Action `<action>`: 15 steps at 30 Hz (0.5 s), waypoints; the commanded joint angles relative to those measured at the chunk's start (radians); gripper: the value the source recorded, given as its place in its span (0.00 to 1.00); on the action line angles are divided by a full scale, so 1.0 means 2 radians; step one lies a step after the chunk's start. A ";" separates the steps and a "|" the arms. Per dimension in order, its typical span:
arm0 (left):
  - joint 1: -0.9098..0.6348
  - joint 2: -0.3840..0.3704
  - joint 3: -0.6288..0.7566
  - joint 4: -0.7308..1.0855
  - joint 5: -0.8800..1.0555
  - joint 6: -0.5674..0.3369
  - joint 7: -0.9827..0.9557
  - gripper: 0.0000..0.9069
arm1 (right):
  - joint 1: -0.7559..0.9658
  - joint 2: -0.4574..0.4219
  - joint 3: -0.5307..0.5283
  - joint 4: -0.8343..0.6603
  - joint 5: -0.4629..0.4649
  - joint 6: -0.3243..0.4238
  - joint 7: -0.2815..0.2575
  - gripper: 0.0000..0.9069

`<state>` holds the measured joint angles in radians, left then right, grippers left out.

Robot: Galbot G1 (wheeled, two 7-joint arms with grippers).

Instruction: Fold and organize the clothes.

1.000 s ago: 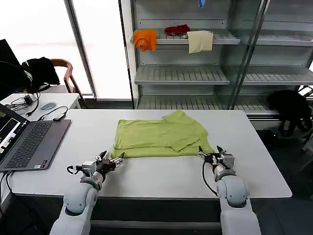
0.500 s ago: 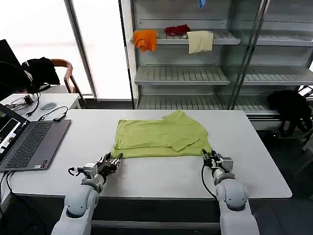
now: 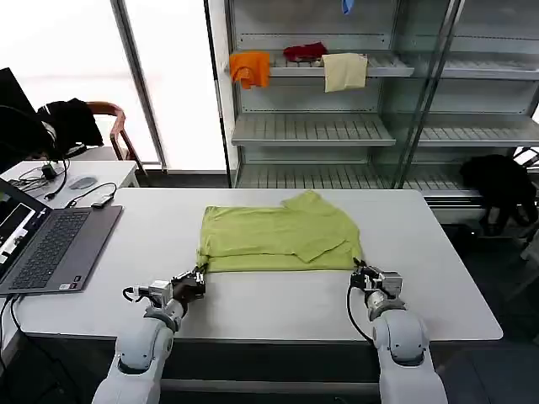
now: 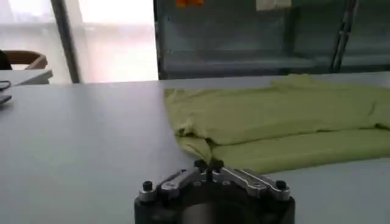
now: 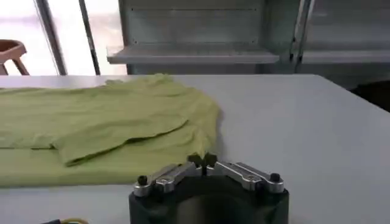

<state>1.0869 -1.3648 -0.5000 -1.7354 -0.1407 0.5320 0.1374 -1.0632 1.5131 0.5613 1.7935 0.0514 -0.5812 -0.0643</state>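
Grippers, left [image 3: 200,275] and right [image 3: 357,268], jaws closed on the cloth, flank the half-folded lime-green cotton T-shirt's [image 3: 278,237] lower-frame hem, likely positioned for the next fold.

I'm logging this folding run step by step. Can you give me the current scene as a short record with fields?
garment: lime T-shirt, partly folded, flat on the white table
left claw: shut, at the shirt's near left corner, gripping the cloth
right claw: shut, at the shirt's near right corner
beside: open laptop on the table's left end
behind: shelf rack with orange, red and cream cloths
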 commanded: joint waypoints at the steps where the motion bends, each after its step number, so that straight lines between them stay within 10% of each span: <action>1: 0.036 0.012 -0.012 -0.059 0.005 0.003 0.000 0.00 | -0.051 0.003 -0.010 0.066 0.017 -0.001 0.013 0.00; 15: 0.161 0.033 -0.070 -0.174 -0.048 0.022 0.014 0.00 | -0.199 0.000 -0.040 0.181 -0.014 -0.001 0.034 0.00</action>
<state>1.2445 -1.3119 -0.5781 -1.9307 -0.1940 0.5656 0.1605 -1.2793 1.5134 0.5048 2.0116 0.0357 -0.5826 -0.0155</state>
